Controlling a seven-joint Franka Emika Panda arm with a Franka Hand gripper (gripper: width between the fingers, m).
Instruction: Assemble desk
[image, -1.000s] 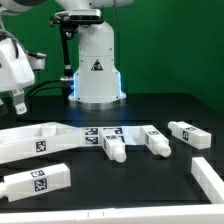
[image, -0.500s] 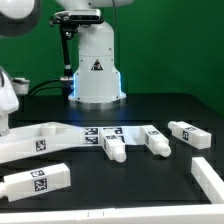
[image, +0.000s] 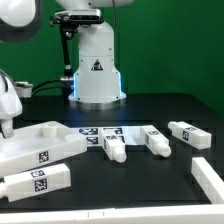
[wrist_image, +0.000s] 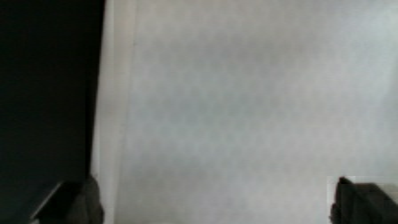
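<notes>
The desk top (image: 40, 146) is a flat white slab with a tag on its edge, lying at the exterior view's left. My gripper (image: 5, 124) hangs over the slab's left end, mostly cut off by the frame edge. In the wrist view the gripper (wrist_image: 217, 202) is open, its dark fingertips (wrist_image: 71, 205) wide apart. The top's white face (wrist_image: 231, 100) fills the space between and beyond them. Several white legs lie loose: one (image: 35, 181) in front of the top, others (image: 112, 148) (image: 157, 142) (image: 188, 134) in a row to the right.
The marker board (image: 104, 131) lies flat behind the middle legs. The robot's white base (image: 97, 70) stands at the back centre. Another white piece (image: 211, 176) shows at the front right edge. The table is black.
The arm has come down along the left edge. The desk top has shifted toward the front and slightly right. The legs have not moved.
</notes>
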